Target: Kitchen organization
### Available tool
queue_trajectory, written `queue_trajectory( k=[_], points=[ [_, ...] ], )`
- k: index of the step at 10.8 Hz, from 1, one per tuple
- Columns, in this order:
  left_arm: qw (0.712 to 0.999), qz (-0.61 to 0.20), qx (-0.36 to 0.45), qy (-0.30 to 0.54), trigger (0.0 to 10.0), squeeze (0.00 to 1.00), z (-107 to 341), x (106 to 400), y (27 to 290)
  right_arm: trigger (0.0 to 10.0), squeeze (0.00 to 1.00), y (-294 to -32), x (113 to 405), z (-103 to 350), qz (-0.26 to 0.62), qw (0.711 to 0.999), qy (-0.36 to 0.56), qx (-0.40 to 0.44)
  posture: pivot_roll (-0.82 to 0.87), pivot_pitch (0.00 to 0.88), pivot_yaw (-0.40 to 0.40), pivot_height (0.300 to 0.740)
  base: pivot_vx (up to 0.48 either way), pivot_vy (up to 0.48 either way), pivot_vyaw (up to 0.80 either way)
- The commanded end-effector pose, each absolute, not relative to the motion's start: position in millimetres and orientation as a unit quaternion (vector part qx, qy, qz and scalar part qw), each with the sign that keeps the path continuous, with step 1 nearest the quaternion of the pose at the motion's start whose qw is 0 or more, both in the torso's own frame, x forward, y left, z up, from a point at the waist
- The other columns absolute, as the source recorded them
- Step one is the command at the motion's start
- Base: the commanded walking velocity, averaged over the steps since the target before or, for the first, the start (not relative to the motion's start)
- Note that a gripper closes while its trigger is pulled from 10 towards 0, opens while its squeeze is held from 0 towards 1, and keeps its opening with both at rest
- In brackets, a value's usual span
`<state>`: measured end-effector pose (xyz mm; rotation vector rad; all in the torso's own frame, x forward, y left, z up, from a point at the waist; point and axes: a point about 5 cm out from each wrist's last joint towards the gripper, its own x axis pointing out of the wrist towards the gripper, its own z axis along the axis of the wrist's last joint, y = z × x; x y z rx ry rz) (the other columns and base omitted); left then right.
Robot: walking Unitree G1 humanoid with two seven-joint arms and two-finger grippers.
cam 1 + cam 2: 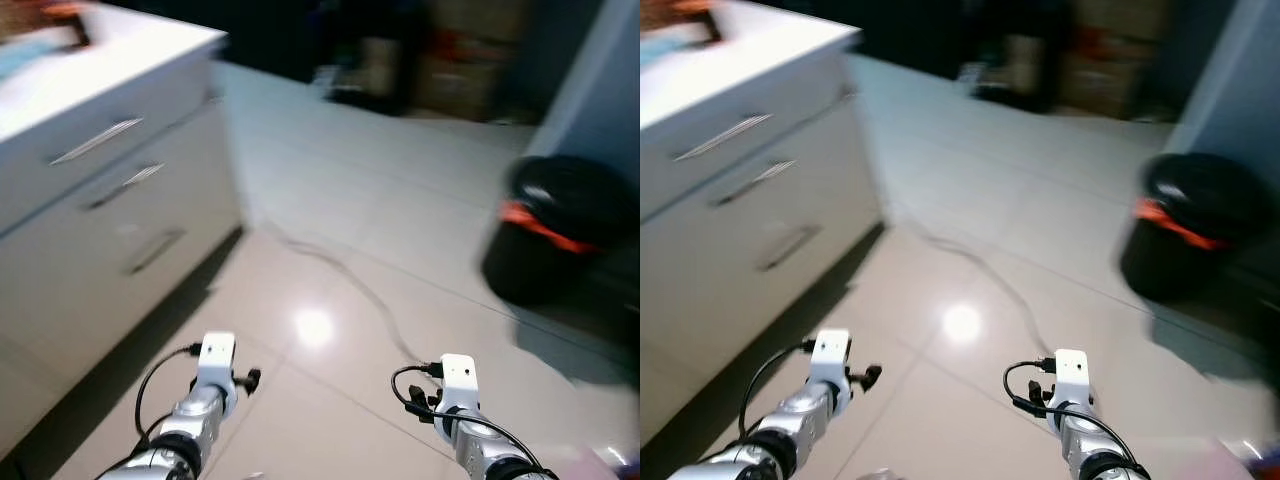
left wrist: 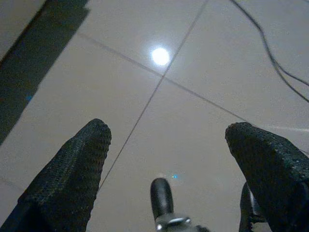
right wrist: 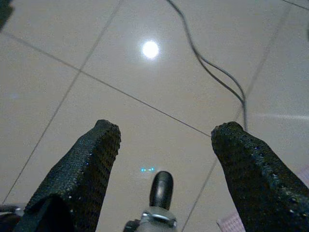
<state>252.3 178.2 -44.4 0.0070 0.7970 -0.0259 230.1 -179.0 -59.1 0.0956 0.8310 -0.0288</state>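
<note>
Both silver arms reach forward and low from the robot's body, wrists level and side by side, well apart. The left end effector (image 2: 166,145) hangs with its two black fingers (image 2: 72,169) spread wide, nothing between them. The right end effector (image 3: 166,140) matches it, its textured fingers (image 3: 256,169) likewise parted and empty, pointing down toward the floor.
</note>
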Motion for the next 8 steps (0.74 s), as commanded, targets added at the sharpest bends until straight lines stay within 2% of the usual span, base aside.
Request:
queue_trajectory(
  k=[1,3,5,8],
  points=[
    [0.923,-0.032,0.021,0.382,10.0,0.00,-42,255,176,10.0,0.00,-182,231,-58,-0.025,0.915,0.398,0.057,-0.05,0.000,0.036,0.740,0.000,0.000,0.80],
    [0.924,-0.020,0.028,0.382,10.0,0.00,-39,259,179,10.0,0.00,-182,228,-60,-0.028,0.914,0.401,0.059,-0.05,0.000,0.077,0.740,0.000,0.000,0.80],
    [0.925,-0.028,0.043,0.377,10.0,0.00,-34,265,183,10.0,0.00,-175,228,-61,-0.029,0.913,0.401,0.068,-0.05,0.000,0.081,0.740,0.000,0.000,0.80],
    [0.930,-0.012,0.008,0.368,10.0,0.00,-30,271,181,10.0,0.00,-168,227,-62,-0.011,0.912,0.405,0.057,-0.04,0.004,0.071,0.740,0.000,0.000,0.80]
  ],
)
